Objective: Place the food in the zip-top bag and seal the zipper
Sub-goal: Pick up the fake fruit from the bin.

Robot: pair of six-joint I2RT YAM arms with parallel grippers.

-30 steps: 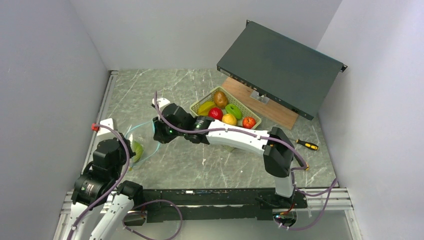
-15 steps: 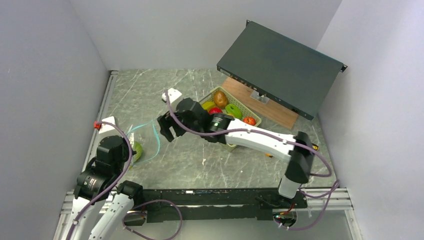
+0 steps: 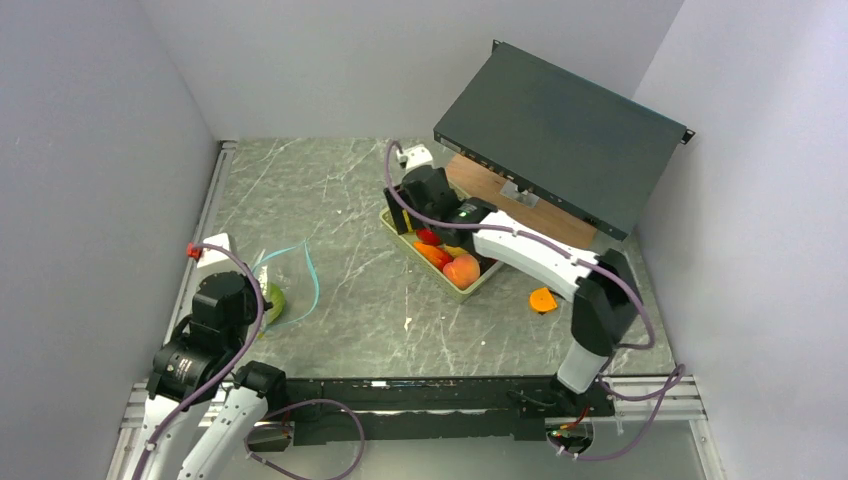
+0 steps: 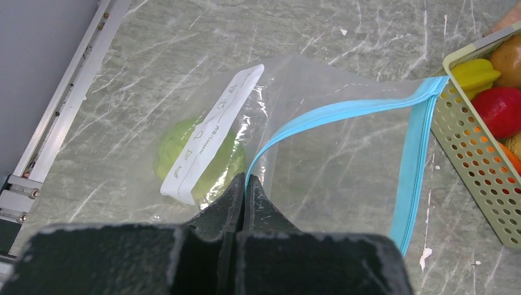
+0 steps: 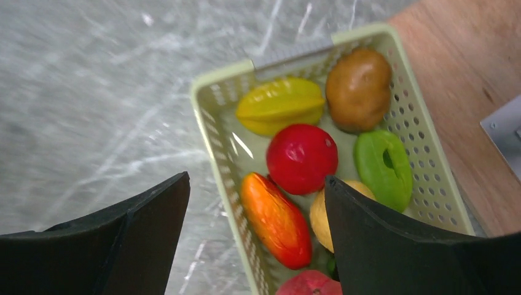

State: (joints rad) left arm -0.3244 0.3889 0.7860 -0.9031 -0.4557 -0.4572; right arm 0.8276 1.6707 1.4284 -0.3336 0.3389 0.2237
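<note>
— Where is the zip-top bag (image 4: 344, 178)?
— Held up over the marble table (image 4: 184, 49), left side, one green fruit (image 4: 172, 150) inside; the left gripper (image 4: 244, 187) pinches its zipper (image 4: 344, 110) end, jaws pressed together
— And the right gripper (image 5: 257, 184)?
— Spread wide above the basket (image 5: 212, 110) (more food (image 5: 301, 158) piled inside)

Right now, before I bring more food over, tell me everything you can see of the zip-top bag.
The zip-top bag is clear, floppy plastic held up over the marble table, its mouth open. A teal-blue zipper edges the mouth; no slider shows. It carries a white printed label, and one green food piece sits inside. The left end effector pinches the mouth's edge; the far corner reaches the basket.
</note>
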